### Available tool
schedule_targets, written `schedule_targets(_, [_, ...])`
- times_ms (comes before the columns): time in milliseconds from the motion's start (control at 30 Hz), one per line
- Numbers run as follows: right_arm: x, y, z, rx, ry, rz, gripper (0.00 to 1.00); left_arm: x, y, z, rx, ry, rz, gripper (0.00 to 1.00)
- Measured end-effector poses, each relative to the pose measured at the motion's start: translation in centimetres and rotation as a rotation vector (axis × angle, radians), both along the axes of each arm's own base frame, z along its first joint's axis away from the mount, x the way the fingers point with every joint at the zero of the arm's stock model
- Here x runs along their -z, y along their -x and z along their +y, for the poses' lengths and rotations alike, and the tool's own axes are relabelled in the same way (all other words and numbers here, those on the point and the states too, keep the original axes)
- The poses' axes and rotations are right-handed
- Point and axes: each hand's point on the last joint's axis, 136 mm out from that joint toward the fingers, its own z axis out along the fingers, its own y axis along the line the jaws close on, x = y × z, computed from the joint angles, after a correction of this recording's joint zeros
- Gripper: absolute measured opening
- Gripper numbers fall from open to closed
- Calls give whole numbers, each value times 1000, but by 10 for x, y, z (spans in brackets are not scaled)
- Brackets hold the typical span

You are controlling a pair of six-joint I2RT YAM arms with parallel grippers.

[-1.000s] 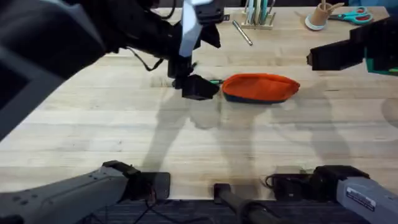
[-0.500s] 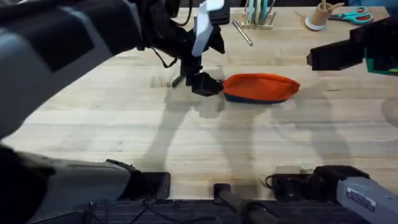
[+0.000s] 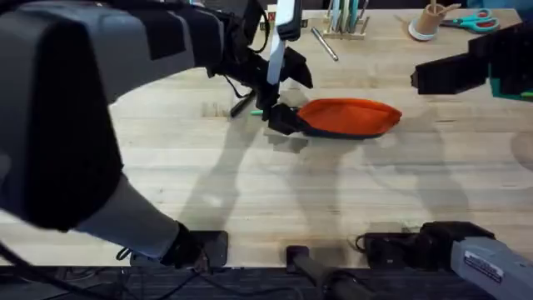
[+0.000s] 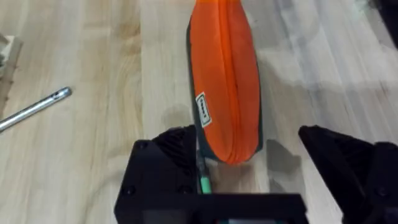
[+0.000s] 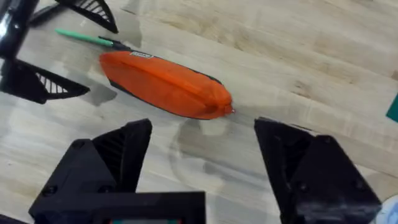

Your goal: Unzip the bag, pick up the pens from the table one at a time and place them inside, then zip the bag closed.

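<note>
One end of the bag (image 4: 226, 81) lies between the left gripper's (image 4: 261, 163) spread fingers.

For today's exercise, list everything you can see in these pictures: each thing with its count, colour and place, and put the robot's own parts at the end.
Bag: one, orange with a dark base, zipped shut, lying mid-table.
Green pen: one, bright green, flat on the table at the bag's left end.
Silver pen: one, silver-grey, on the table behind the bag.
Holder: one, pale, at the far edge, with slim items standing in it.
Scissors: one pair, teal-handled, far right corner.
Cup: one, tan, beside the scissors.
Table: one, light wood.
Left tool: black, open, straddling the bag's left end.
Right tool: black, open, above the table, right of the bag.
</note>
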Motion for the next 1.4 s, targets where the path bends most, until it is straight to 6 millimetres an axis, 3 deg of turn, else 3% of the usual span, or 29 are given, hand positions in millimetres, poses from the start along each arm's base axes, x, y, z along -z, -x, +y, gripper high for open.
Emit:
schedule_targets(367, [0, 0, 0, -3, 2, -1, 997, 13, 7, -11, 39, 51, 73, 993])
schedule_targets(667, [0, 0, 0, -3, 2, -1, 997, 13, 24, -34, 115, 51, 48, 991])
schedule_targets(867, [0, 0, 0, -3, 2, -1, 997, 15, 24, -37, 118, 33, 29, 801])
schedule_targets(933, [0, 0, 0, -3, 2, -1, 997, 16, 22, -37, 115, 28, 21, 643])
schedule_targets(1067, [0, 0, 0, -3, 2, -1, 997, 16, 18, -36, 108, 15, 3, 138])
schedule_targets(1100, [0, 0, 0, -3, 2, -1, 997, 17, 18, -36, 109, 11, -1, 71])
schedule_targets(1400, [0, 0, 0, -3, 2, -3, 997, 18, 18, -35, 107, 5, 2, 45])
